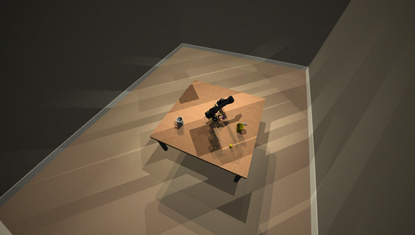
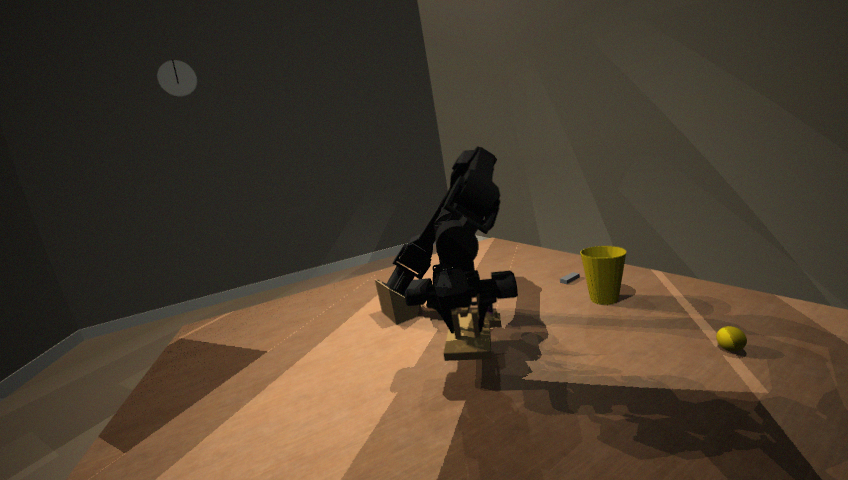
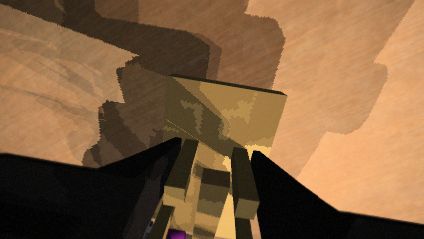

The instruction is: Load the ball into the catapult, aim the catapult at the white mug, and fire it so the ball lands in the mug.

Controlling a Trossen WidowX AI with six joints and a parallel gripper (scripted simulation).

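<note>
while i am watching the wrist feed, the gripper is pinching the catapult by its two upright posts, one dark finger pressed against each outer side, so the fingers are closed on the frame. the catapult's tan base block is lying flat on the table just ahead of the fingers. a small purple thing is showing at the bottom edge of that view, low in the catapult; i cannot tell whether it is the ball.

from the exterior camera the black arm is folding down over the catapult, with the gripper sitting right on top of it near the middle of the table. a yellow cup is standing upright off to the right, a small grey block lying just beside it, and a yellow lemon-shaped thing is resting well apart, nearer the right edge.

in the top view the white mug is standing upright toward the table's left side, well apart from the catapult.
</note>
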